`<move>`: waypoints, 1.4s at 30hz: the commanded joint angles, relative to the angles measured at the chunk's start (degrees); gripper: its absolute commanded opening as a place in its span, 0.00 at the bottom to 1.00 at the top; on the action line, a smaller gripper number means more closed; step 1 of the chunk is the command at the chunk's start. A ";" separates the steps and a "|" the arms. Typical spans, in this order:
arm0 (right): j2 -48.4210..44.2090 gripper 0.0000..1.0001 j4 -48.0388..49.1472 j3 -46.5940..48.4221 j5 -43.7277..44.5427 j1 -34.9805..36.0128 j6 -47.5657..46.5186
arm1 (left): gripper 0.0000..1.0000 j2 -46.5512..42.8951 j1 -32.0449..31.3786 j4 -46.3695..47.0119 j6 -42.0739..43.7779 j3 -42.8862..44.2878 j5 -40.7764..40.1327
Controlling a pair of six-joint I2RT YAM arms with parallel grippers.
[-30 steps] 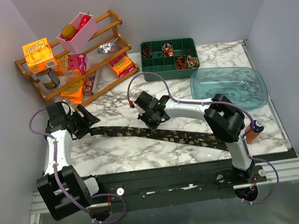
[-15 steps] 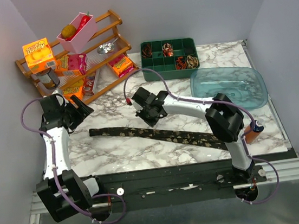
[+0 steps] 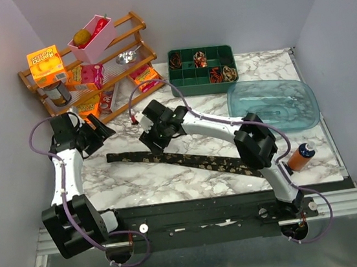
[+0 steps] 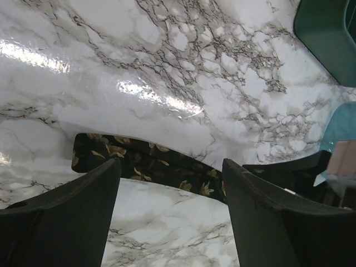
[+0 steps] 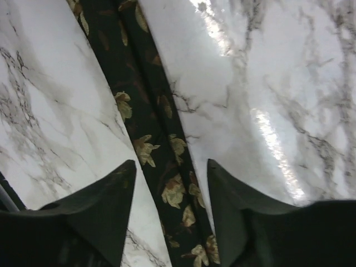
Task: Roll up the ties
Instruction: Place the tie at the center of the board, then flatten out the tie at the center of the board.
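One tie point(image 3: 195, 161), dark with small gold leaves, lies flat and unrolled across the marble table point(image 3: 139, 184), slanting from left to lower right. My right gripper point(image 3: 148, 139) hovers open over its left part; in the right wrist view the tie point(image 5: 139, 111) runs between the spread fingers of the gripper point(image 5: 171, 164), untouched. My left gripper point(image 3: 100, 130) is open, just up and left of the tie's left end. That end point(image 4: 139, 158) shows beyond the left gripper point(image 4: 169, 162) with the tie's left part showing between its fingertips. Several small rolled ties point(image 3: 215, 75) sit in the green tray point(image 3: 189, 85).
A wooden rack point(image 3: 87, 79) with boxes and a pink bin stands at the back left. A teal plastic tub point(image 3: 272, 99) lies at the right, with an orange bottle point(image 3: 300, 155) near the right arm's base.
My right gripper has opened and moved left along the tie. My left gripper has risen only a little, and the tie's end still lies bare.
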 commanded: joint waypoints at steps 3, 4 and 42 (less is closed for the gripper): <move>3.27 0.73 0.24 -0.61 -3.06 1.87 -3.54 | 0.83 1.43 0.35 2.85 -2.87 -1.28 4.20; 3.35 0.74 0.42 -1.14 -2.36 1.96 -3.72 | 0.83 1.35 0.35 4.07 -3.48 -1.54 4.47; -4.12 0.67 1.73 -19.69 -2.98 2.05 0.85 | 0.82 17.70 -14.77 4.69 -11.84 12.44 -9.68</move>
